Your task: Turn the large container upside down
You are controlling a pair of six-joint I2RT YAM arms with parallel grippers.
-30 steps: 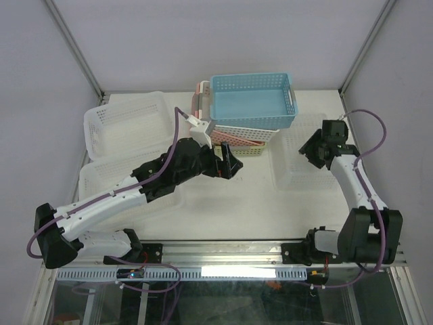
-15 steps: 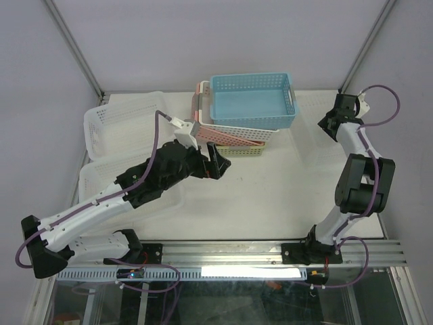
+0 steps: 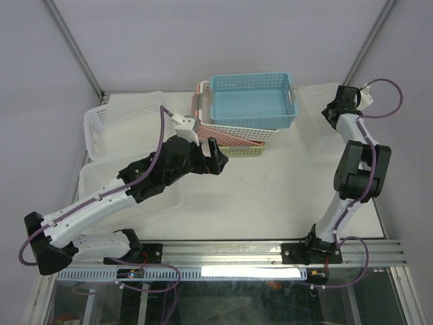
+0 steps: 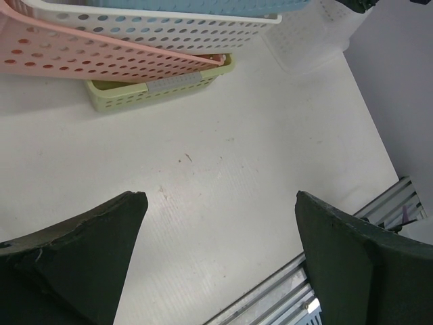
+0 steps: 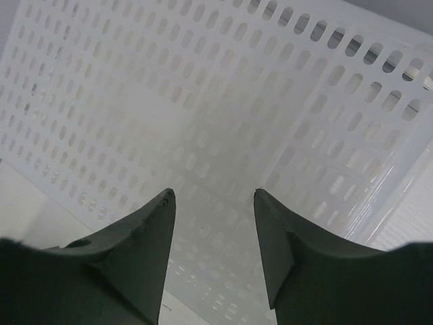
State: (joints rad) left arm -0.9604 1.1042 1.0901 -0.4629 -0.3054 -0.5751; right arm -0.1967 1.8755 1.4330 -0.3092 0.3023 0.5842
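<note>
The large white perforated container [image 3: 315,107] stands tilted up on edge at the back right corner of the table. My right gripper [image 3: 331,113] is right against it. In the right wrist view the container's holed floor and wall [image 5: 203,101] fill the frame just beyond my right gripper [image 5: 214,193]. Its jaws stand partly apart, and nothing shows clamped between them. My left gripper [image 3: 217,158] hovers wide open and empty over the middle of the table, seen as two spread fingers in its wrist view [image 4: 220,196]. The container's corner also shows in the left wrist view [image 4: 311,40].
A stack of baskets stands at the back centre: blue [image 3: 252,100] on top, then white, pink [image 3: 201,101] and yellow-green [image 3: 238,150]. Two more white baskets [image 3: 128,122] [image 3: 101,177] lie at the left, partly under my left arm. A metal rail [image 3: 223,253] runs along the front edge.
The right arm has swung from the table's right middle to the back right corner. The white container went with it from lying flat to tilted up. The left gripper drew back slightly.
</note>
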